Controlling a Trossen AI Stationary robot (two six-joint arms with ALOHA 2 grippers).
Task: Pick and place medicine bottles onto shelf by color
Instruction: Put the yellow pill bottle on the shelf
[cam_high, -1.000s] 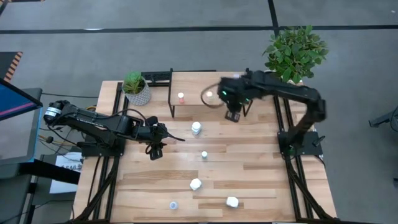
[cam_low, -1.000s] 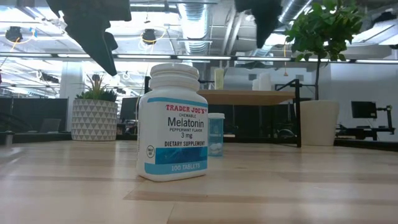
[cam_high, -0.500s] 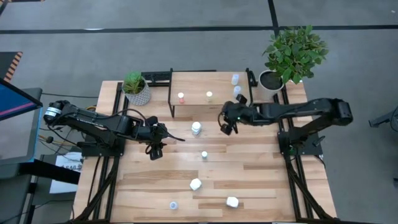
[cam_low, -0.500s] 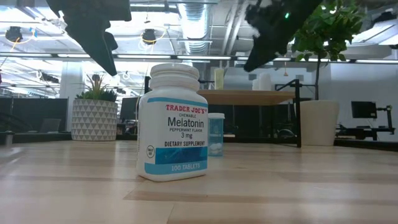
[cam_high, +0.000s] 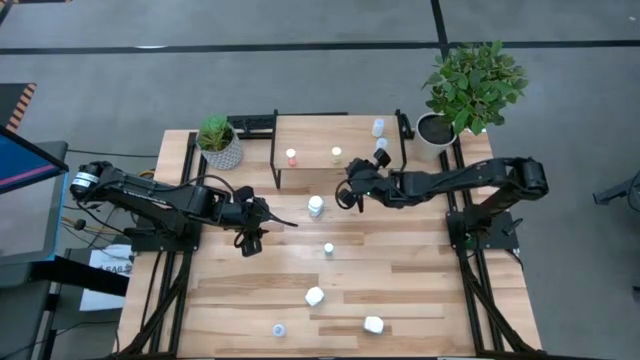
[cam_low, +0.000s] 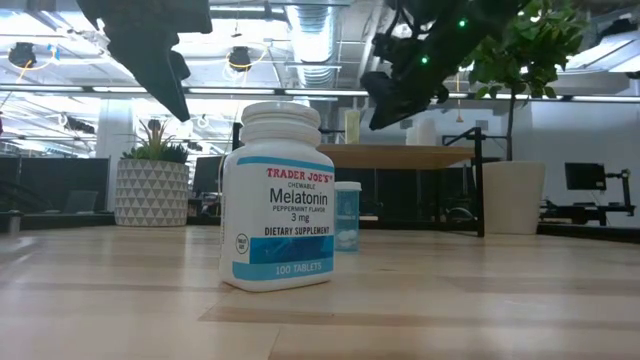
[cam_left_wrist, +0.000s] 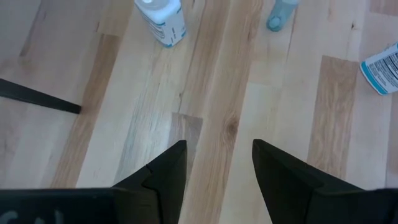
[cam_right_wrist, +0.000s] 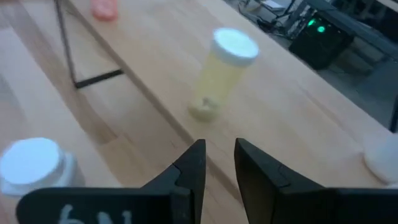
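The light-wood shelf (cam_high: 320, 135) stands at the table's far middle. On it stand an orange-red bottle (cam_high: 291, 156), a yellow bottle (cam_high: 336, 154) and two pale bottles (cam_high: 380, 135). A larger white bottle (cam_high: 316, 206) stands on the table just in front of the shelf. A small pale-blue one (cam_high: 328, 249) and three more bottles (cam_high: 314, 296) lie nearer. My right gripper (cam_high: 346, 196) hovers at the shelf's near edge, open by a narrow gap and empty (cam_right_wrist: 221, 165), pointing at the yellow bottle (cam_right_wrist: 227, 68). My left gripper (cam_high: 250, 242) is open and empty (cam_left_wrist: 217, 155) above the table's left middle.
A small plant in a patterned pot (cam_high: 218, 145) stands left of the shelf. A bigger plant (cam_high: 470, 85) stands at the far right corner. The white Melatonin bottle (cam_low: 277, 195) fills the low view, with a pale-blue bottle (cam_low: 347, 215) behind it.
My right arm has come down from over the shelf, and its gripper has gone toward the table's left, along the shelf's near edge, toward the larger white bottle. The yellow bottle stays standing on the shelf.
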